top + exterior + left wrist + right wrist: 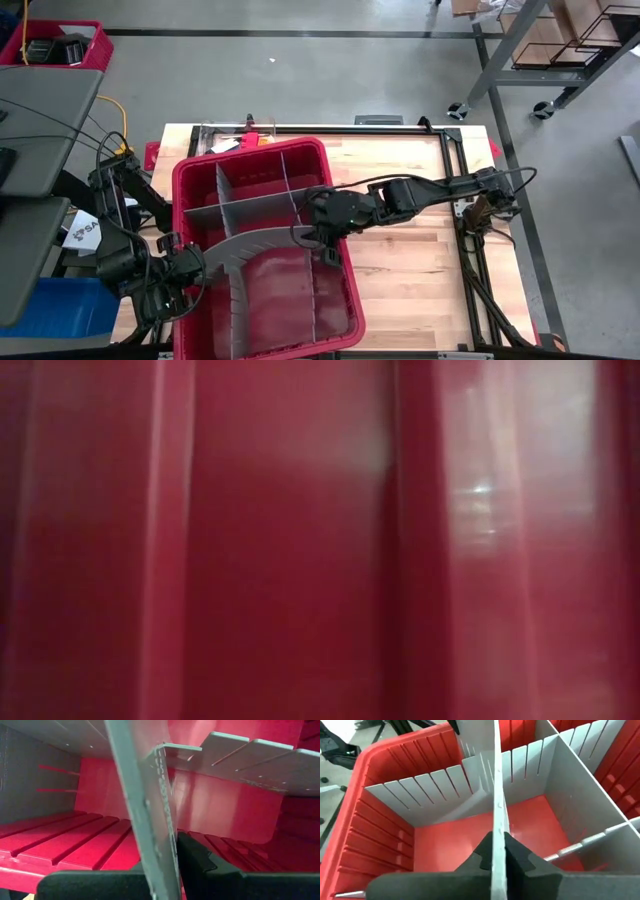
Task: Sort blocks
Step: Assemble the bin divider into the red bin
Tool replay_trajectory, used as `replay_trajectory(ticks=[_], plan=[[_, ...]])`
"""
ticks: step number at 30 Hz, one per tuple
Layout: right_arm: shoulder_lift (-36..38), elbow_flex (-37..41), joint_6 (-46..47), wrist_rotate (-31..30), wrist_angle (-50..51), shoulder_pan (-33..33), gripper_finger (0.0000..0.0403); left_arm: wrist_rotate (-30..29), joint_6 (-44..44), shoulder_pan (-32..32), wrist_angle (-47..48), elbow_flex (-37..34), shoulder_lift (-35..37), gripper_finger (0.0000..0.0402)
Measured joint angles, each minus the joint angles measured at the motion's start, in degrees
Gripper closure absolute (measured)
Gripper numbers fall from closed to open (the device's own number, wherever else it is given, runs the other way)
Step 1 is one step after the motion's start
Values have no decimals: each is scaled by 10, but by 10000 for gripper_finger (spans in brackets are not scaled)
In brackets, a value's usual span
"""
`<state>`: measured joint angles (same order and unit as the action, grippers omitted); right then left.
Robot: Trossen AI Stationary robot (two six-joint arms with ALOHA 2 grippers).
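Here we see no blocks in any view, so we cannot say where they lie; the work in hand looks like fitting out the bin for sorting. The counter [420,240] carries the red bin [195,170], which sits slightly askew and fills the low view with its wall. Inside it, grey dividers [250,205] already stand crossed in the far half, presumably to make compartments for the colours. One long divider [250,245] lies bowed across the near half, its ends held from opposite sides, which would let us steer it into the slots. The right claw [322,238] is pinched shut on the top edge of that sheet near the bin's right wall, fingers either side of it. The left claw [190,265] is likewise clamped narrow on the sheet's other end by the left wall.
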<state>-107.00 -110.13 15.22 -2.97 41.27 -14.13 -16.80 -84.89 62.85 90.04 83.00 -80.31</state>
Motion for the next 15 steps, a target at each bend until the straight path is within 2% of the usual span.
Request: replay_trajectory(ticks=[9, 15], plan=[[0, -1, -10, 4, 7, 0, 403, 0, 1, 0, 0, 0, 0, 384], [-1, -2, -38, 2, 64, -2, 403, -5, 0, 0, -3, 1, 0, 384]])
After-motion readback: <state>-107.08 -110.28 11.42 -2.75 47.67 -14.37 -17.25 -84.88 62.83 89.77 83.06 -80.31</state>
